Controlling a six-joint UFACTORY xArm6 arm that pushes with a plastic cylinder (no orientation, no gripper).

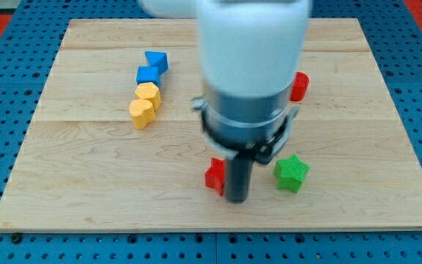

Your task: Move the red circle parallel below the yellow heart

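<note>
text: none legible | labels: none | numbers: none

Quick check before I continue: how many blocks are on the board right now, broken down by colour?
Blue: 2, upper blue block and lower blue block
Yellow: 2, upper yellow block and lower yellow heart-like block
Red: 2, red block at the arm's right and red block beside my tip
Green: 1, green star-like block
Total: 7 visible; the arm may hide more.

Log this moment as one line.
tip: visible end, right of low red block | other red block: upper right | yellow heart block: left
</note>
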